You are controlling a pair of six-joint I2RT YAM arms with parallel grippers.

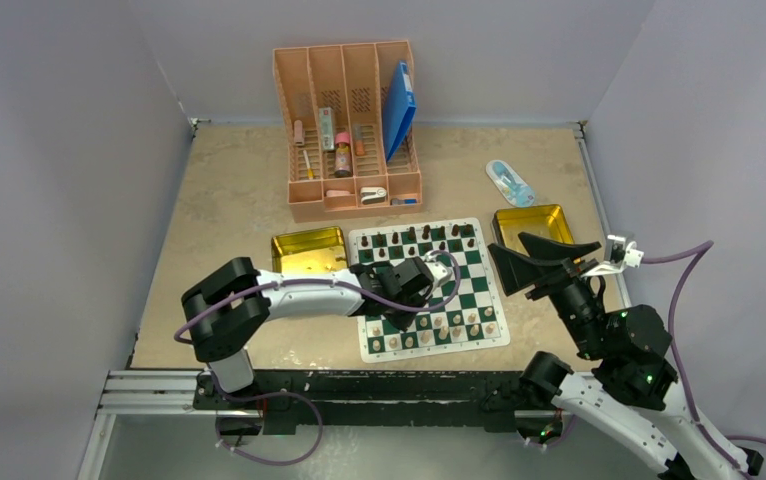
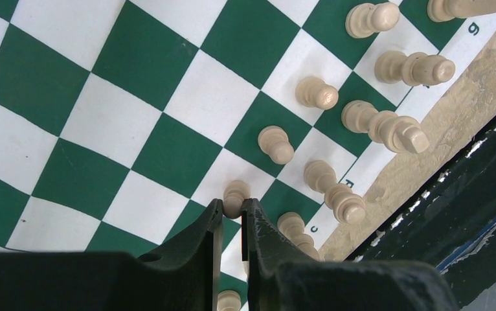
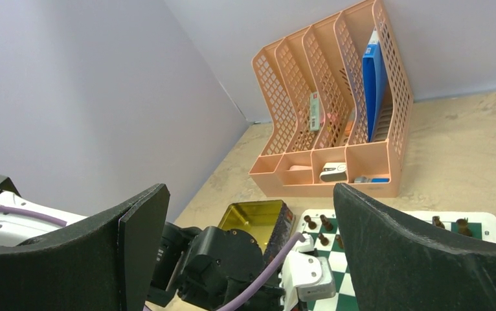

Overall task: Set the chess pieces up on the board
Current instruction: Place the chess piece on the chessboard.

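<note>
Left tool (image 2: 234,217) clenched on small pale tan wooden pawn (image 2: 236,193), standing on green-and-white checkered board (image 2: 135,116) near the other pale pieces. Right tool (image 3: 252,194) released wide, raised beside board's right edge. Beige desk (image 1: 229,180), grey walls (image 1: 59,150).

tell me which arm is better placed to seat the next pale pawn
Left: the left gripper is over the board, shut on a pale pawn. The right gripper hangs open off the board, empty.
</note>
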